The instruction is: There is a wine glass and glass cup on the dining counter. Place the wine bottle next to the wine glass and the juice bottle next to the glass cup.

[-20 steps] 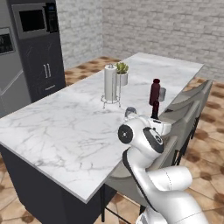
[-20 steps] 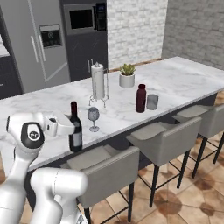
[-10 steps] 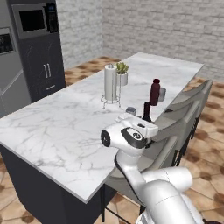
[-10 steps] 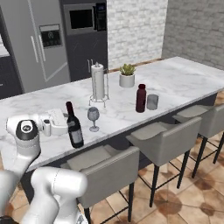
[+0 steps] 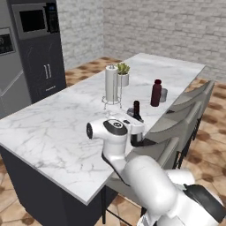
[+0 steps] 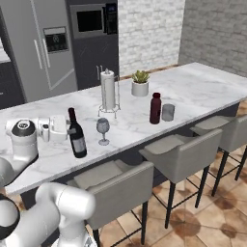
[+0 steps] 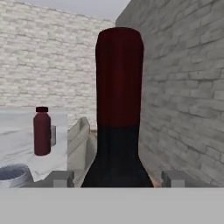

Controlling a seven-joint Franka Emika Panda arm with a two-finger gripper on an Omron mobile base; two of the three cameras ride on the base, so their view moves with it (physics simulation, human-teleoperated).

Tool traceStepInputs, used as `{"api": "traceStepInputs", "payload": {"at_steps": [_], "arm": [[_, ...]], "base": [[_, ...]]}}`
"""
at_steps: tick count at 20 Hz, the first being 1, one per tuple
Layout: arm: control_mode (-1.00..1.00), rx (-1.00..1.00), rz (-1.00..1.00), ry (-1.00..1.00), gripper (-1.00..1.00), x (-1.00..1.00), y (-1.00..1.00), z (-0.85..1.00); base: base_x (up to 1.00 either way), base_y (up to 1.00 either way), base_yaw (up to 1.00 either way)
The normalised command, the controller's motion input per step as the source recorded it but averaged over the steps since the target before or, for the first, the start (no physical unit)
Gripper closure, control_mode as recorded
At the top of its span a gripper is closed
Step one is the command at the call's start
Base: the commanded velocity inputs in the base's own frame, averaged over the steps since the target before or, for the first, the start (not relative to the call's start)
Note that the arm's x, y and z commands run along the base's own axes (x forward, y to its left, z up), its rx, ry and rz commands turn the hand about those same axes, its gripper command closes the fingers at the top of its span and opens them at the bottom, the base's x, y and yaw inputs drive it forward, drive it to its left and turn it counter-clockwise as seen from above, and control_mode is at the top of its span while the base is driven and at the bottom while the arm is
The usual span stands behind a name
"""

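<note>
While two bottles [image 6: 76, 134] stand, one glass cup [image 6: 168, 112] waits

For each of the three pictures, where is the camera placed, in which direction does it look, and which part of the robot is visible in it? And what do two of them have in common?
Left base view: behind the arm, to its left, looking forward and down along the dining counter; the white arm rises at lower right.
Right base view: behind, to the right, facing the fridge wall; the arm rises at lower left, gripper at the wine bottle.
Hand view: on the hand, looking along the fingertips at the bottle's neck.
All three share the juice bottle.
</note>
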Motion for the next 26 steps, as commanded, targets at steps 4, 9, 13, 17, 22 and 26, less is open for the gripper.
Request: {"api": "traceStepInputs", "payload": {"at_steps": [4, 9, 13, 17, 22, 26], "arm": [[-1.00, 0.02, 0.00, 0.04, 1.00, 0.22, 0.02, 0.00], [-1.00, 0.03, 0.05, 0.02, 1.00, 0.23, 0.00, 0.00], [-1.00, 0.00, 0.12, 0.00, 1.00, 0.31, -0.05, -0.02], [-1.00, 0.00, 0.15, 0.00, 1.00, 0.28, -0.12, -0.10], [-1.00, 0.01, 0.17, 0.00, 1.00, 0.25, -0.18, -0.20], [-1.00, 0.10, 0.18, 0.00, 1.00, 0.14, -0.15, -0.26]], "base": [[0.00, 0.00, 0.00], [0.00, 0.00, 0.00], [0.00, 0.00, 0.00], [0.00, 0.00, 0.00], [0.00, 0.00, 0.00], [0.00, 0.00, 0.00]]}}
